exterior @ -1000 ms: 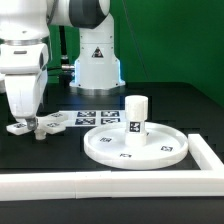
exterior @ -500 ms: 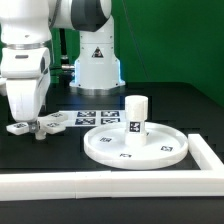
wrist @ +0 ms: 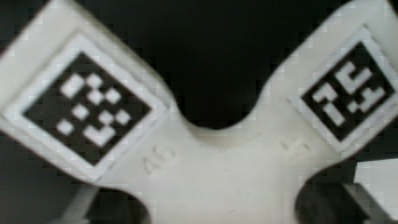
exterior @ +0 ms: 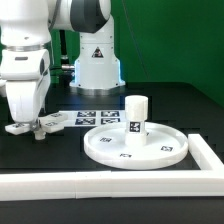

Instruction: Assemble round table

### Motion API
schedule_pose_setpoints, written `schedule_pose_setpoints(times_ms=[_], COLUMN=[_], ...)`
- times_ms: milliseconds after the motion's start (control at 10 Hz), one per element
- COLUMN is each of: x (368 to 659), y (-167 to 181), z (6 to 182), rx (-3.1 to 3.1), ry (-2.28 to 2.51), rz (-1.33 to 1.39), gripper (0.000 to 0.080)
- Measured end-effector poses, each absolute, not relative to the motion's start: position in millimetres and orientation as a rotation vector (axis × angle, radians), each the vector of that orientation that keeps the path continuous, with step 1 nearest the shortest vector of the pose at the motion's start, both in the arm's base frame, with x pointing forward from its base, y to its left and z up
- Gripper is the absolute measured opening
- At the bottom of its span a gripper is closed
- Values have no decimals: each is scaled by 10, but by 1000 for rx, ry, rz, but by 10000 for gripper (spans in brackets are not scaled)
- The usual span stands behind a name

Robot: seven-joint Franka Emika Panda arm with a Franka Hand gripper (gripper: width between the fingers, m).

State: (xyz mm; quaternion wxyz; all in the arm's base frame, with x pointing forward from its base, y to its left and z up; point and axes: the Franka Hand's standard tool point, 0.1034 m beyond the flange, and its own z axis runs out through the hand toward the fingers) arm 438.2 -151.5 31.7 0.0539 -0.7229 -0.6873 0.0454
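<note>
**Gripper down on the cross, grip unclear**

Exterior view first. The gripper [exterior: 32, 124] is right down at table level on the exterior view's left, its fingers straddling the cross [exterior: 53, 123]. I can't tell from here whether the jaws are pressing it or standing just off it. The cross stands on its short stub on the black table [exterior: 30, 158], with arms poking out on either side of the fingers.

Just behind it, toward the exterior view's right, is the marker board [exterior: 88, 118], its near edge close to the cross. The disc [exterior: 100, 143] lies flat further to the right, with a strip of bare table between it and the cross. The post [exterior: 136, 112] stands upright on the disc. The rail [exterior: 90, 186] runs along the front and turns up the right side, passing near the disc's rim. There is open table between the cross and the front rail.

Now the wrist view. The cross [wrist: 214, 165] fills the frame, with two arms spread in a V. Each arm carries a tag [wrist: 93, 100], and dark table shows in the notch between them. The grip isn't settled here either.
</note>
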Motion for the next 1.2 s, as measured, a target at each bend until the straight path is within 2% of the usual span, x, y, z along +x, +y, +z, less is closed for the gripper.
schedule_pose_setpoints(times_ms=[200,300,400,600,1200], x=[4410,4445,4445,4435,4472], y=[-1548,-1561,-1564,-1567,-1573], z=[367,400,394,383,415], rx=[-2210,-2220,-2222,-2222,-2241], ry=[-2090,-2097,-2099,-2096,-2079], rz=[128,118,118,120,131], gripper=[141,141,32,6,1])
